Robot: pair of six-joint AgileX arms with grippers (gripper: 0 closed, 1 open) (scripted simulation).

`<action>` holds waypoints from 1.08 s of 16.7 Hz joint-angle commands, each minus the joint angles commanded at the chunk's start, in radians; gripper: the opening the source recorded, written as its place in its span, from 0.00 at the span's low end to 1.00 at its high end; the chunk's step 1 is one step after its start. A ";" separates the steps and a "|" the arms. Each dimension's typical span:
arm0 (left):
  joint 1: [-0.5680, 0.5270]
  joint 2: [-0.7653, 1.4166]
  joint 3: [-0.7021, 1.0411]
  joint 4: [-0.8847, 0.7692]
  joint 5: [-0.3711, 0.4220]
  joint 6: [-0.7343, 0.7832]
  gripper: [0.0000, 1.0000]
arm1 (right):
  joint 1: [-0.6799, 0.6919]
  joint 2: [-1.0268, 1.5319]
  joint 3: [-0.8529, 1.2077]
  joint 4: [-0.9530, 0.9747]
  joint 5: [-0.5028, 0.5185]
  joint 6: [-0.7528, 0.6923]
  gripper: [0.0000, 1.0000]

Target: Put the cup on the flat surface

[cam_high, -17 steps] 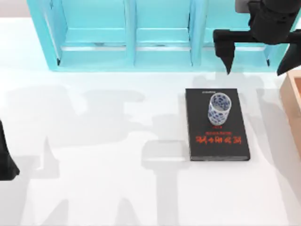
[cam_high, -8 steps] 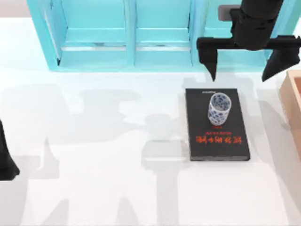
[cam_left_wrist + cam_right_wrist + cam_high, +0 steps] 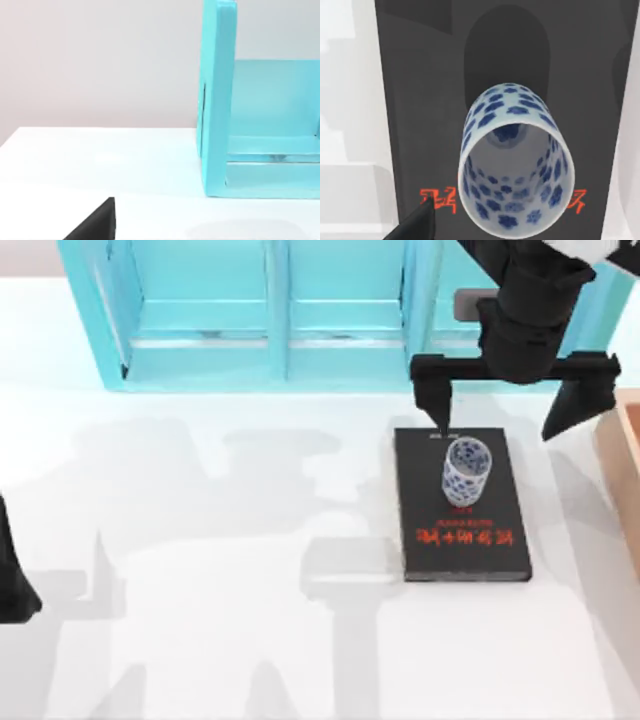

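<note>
The cup (image 3: pixel 467 472), white with blue blotches, stands upright on the far half of a black book (image 3: pixel 462 530) with red lettering. The book lies on the flat surface (image 3: pixel 200 540), the broad white tabletop. My right gripper (image 3: pixel 500 412) hangs open and wide just behind the cup, over the book's far edge, holding nothing. The right wrist view looks down into the cup (image 3: pixel 516 160), with one dark fingertip (image 3: pixel 417 225) beside it over the book (image 3: pixel 410 100). My left arm (image 3: pixel 12 585) is parked at the table's left edge.
A turquoise shelf unit (image 3: pixel 280 310) runs along the back of the table; its side wall (image 3: pixel 217 100) also appears in the left wrist view. A wooden box edge (image 3: pixel 625 465) sits at the far right. Open tabletop lies left of and in front of the book.
My right gripper has moved left and toward the cup, from over the shelf's right end to just behind the book's far edge. Cup, book and left arm have not moved.
</note>
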 joint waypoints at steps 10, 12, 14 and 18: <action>0.000 0.000 0.000 0.000 0.000 0.000 1.00 | 0.004 0.007 -0.211 0.217 0.000 0.004 1.00; 0.000 0.000 0.000 0.000 0.000 0.000 1.00 | 0.004 0.007 -0.211 0.217 0.000 0.004 0.92; 0.000 0.000 0.000 0.000 0.000 0.000 1.00 | 0.004 0.007 -0.211 0.217 0.000 0.004 0.77; 0.000 0.000 0.000 0.000 0.000 0.000 1.00 | 0.004 0.007 -0.211 0.217 0.000 0.004 0.47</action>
